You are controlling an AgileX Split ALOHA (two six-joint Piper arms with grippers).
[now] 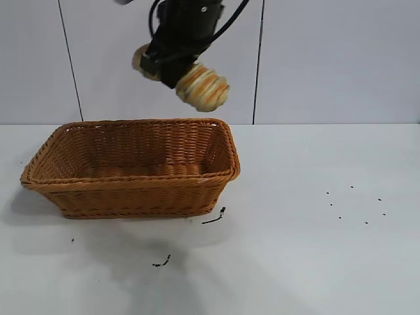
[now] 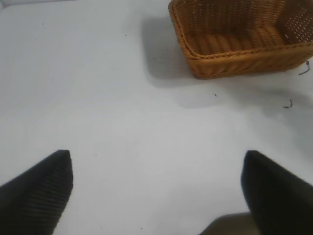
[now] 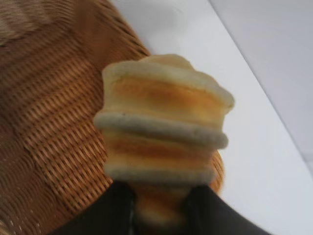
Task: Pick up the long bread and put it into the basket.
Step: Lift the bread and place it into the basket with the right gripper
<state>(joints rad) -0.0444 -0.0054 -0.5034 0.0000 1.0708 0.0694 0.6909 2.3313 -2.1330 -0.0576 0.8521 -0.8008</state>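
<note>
Past the pick-up already: long bread [image 1: 202,86] pinched mid-length in the right end effector [image 1: 172,71], held high above the basket [image 1: 131,187]'s far rim, lowering and release left; left end effector [image 2: 156,188] spread, idle over bare worktop [image 1: 315,249].

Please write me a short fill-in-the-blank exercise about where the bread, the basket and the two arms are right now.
1. The right gripper holds the long bread in the air above the ____.
2. The jaws of the left gripper are ____, with nothing between them.
3. The basket rests on the white ____.
4. Inside, the basket holds ____ as yet.

Missing words: basket; open; table; nothing
</note>
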